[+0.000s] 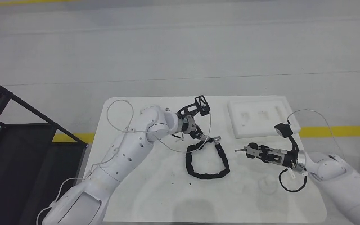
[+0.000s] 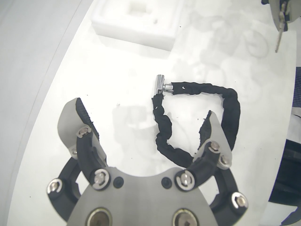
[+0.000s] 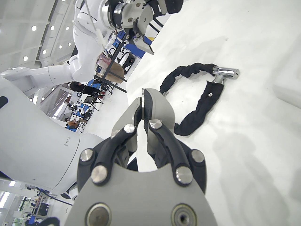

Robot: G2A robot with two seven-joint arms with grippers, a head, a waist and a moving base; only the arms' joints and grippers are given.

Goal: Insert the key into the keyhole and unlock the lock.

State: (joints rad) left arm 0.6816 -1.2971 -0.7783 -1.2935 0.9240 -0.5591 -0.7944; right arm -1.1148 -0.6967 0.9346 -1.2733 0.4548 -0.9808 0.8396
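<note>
1. Nearest the robot lies the loop of the black fabric-sleeved chain lock (image 2: 232, 114), flat on the white round-cornered table (image 2: 105, 76). The sleeve is wrinkled and frayed at its ends, and the loop is closed.
2. To the right of the loop hangs the right gripper (image 3: 143, 97), its fingers pressed together on the thin silver metal key (image 2: 279, 41). The blade sticks out past the fingertips and points toward the lock, clear of the table.
3. At the far end of the loop both chain ends meet the short chrome lock cylinder (image 2: 159, 84), which lies on its side. Its slotted end face, seen in the right wrist view, faces the key's side. Key and cylinder are near but apart, with bare table between them.
4. Just beyond the cylinder, on its left, the left gripper (image 2: 144, 106) hovers above the table with its fingers spread wide, holding nothing.
5. Farther off, toward the far right corner, sits the white foam tray with square pockets (image 2: 131, 35), apart from the lock.
6. There is bare table between the loop and the near edge, and more to its left. The far edge curves close behind the left gripper.
</note>
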